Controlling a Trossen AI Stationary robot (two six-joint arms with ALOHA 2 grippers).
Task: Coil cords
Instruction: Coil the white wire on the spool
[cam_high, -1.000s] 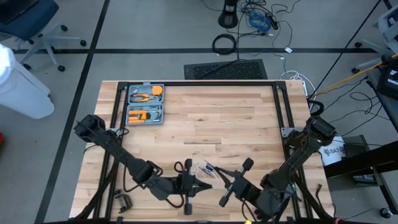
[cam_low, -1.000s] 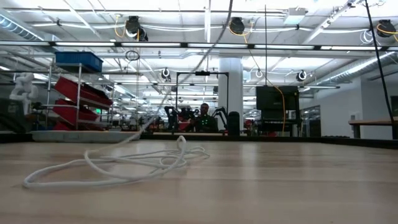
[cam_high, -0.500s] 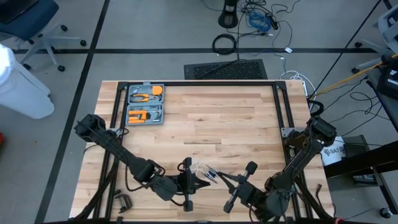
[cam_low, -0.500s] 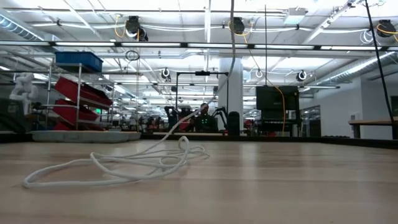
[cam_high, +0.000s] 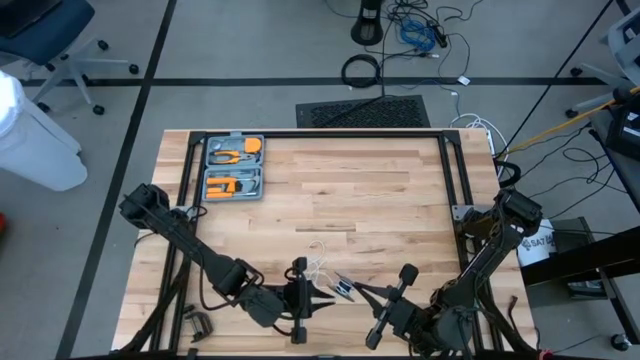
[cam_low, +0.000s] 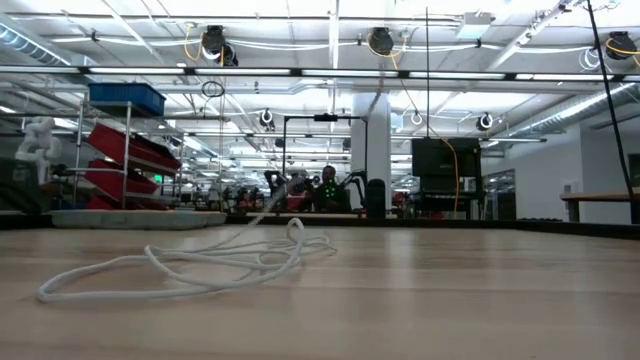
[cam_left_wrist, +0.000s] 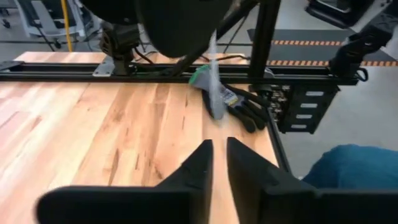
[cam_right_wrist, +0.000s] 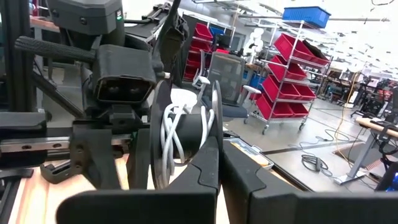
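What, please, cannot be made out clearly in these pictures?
White cord: low view, its ends lost among overlapping loops.
Reel: high view, too small to show windings in the right gripper.
Left gripper: high view, too small to show any hold on the cord.

Grey floor (cam_high: 250, 60) with dark tape lines, a black mat (cam_high: 363, 111) behind the tabletop, cables (cam_high: 420, 30) tangled further back. Big open workshop, red bin shelves (cam_low: 125, 150), a white column (cam_low: 370, 145), ceiling strip lights (cam_low: 300, 45)
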